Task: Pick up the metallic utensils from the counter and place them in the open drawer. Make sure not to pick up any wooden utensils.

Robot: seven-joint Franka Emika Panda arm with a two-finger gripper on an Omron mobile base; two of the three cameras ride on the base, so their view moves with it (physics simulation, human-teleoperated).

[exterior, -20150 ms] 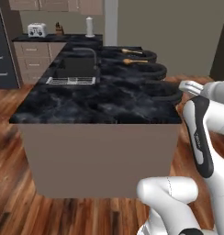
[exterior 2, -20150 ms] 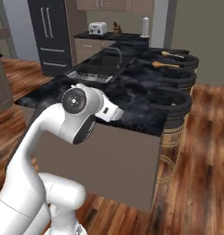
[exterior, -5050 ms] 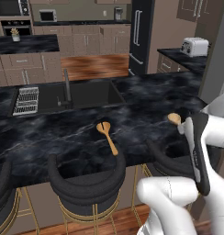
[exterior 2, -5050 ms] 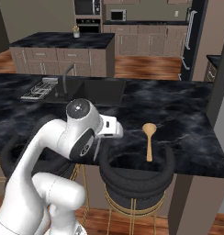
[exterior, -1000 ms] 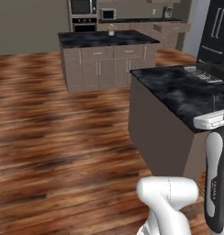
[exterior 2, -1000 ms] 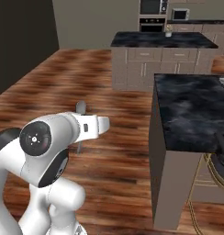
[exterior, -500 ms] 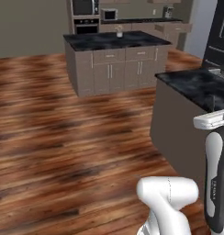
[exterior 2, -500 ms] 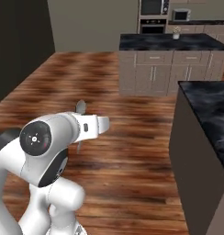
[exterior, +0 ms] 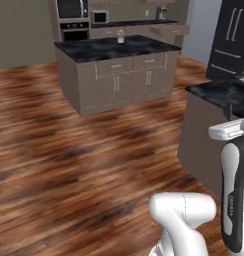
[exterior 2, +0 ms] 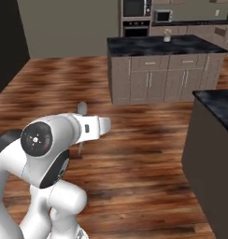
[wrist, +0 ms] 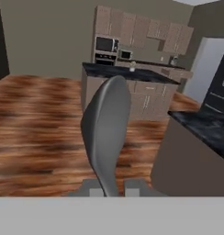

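My gripper (wrist: 110, 190) is shut on the silver-grey metallic utensil (wrist: 107, 133), whose round head stands up large in the hand view. In the right base view the same utensil (exterior 2: 81, 108) pokes out behind my white arm, over the wooden floor. A corner of the black marble counter (exterior: 221, 92) lies at the right edge, also in the right base view (exterior 2: 218, 102). The open drawer sticks out of the far counter behind the island, and the wooden utensils are out of view.
A separate black-topped island (exterior: 116, 50) with closed taupe drawers and doors stands ahead across the floor (exterior 2: 165, 46). Behind it is a wall oven (exterior: 71, 15). A dark fridge (exterior: 234, 35) stands at the right. Wooden floor (exterior: 69, 150) stretches in between.
The whole picture has shifted because the base is driving: the counter corner has slid towards the right edge and the island has come closer. The utensil stays in my grip.
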